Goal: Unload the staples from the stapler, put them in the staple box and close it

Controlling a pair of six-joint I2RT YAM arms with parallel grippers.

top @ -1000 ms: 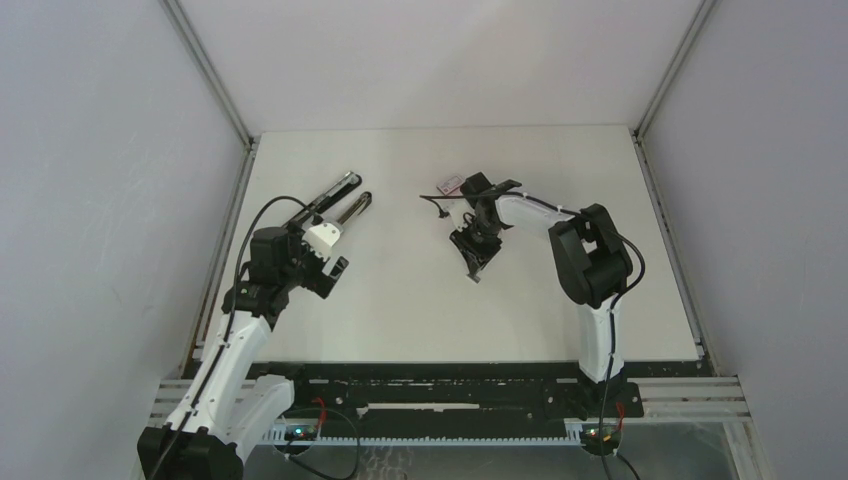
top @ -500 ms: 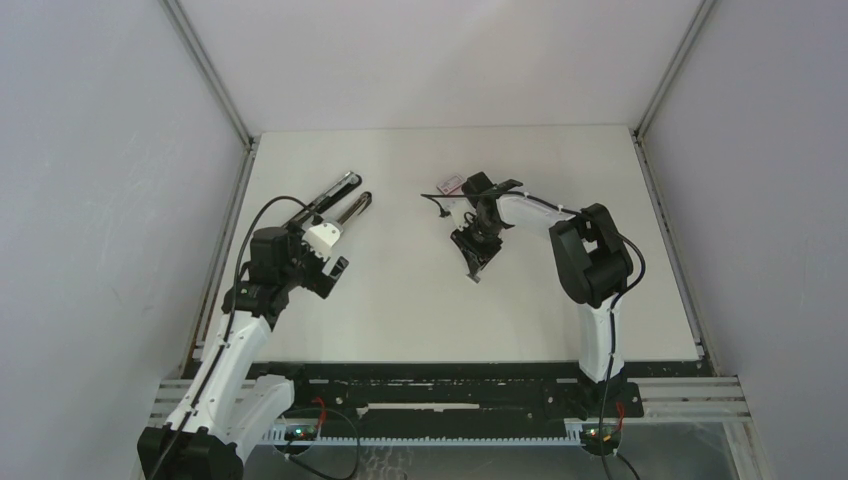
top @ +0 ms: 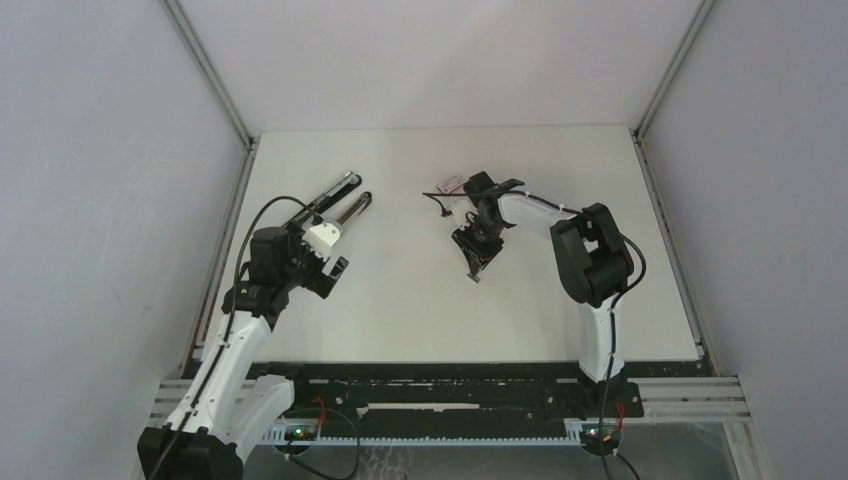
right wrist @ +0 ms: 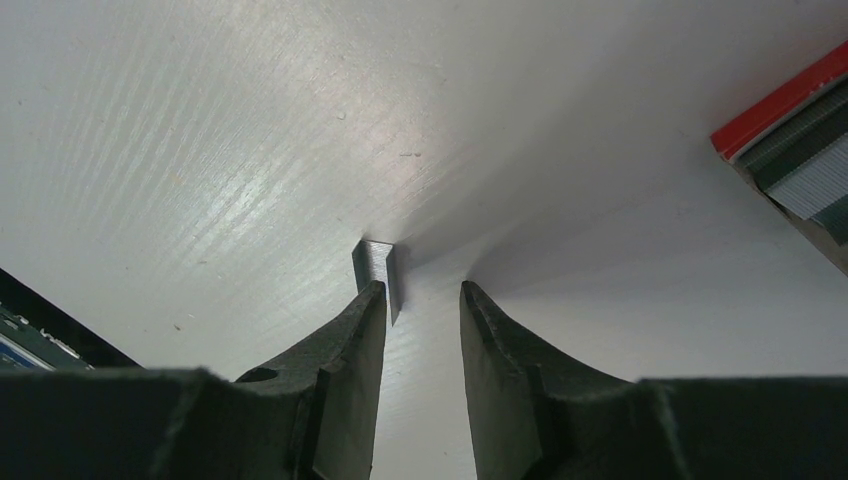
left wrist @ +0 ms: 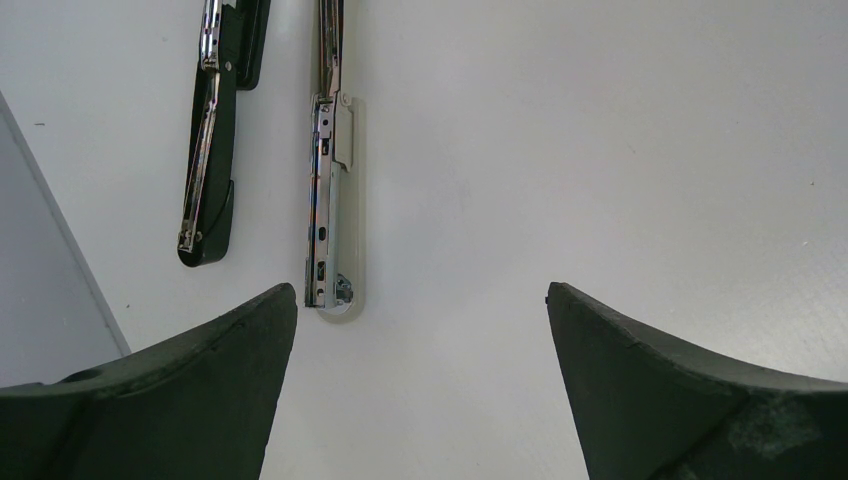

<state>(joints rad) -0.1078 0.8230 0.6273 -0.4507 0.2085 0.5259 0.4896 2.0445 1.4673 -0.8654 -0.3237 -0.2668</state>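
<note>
left tool (left wrist: 420,298): spread as wide as it goes, nothing between its fingers, hanging over bare worktop (left wrist: 620,150)
staplers (left wrist: 326,200): two lie opened out on the worktop just ahead of the left tool. the silver one is nearer the middle of the left wrist view and the black one is beside it toward the left edge, both running away from the camera
right tool (right wrist: 422,292): fingers partly apart with a narrow gap of worktop showing between them, tips low over the surface, pinching nothing
staples (right wrist: 378,272): short silver-grey strip on the worktop right at the tip of the picture-left finger, clear of the other finger; whether that tip touches it i cannot tell
red-and-white box (right wrist: 785,100): at the upper right edge of the right wrist view, apart from the staples
from above: staplers toward the far left of the worktop, right tool near the middle, well apart from them
</note>
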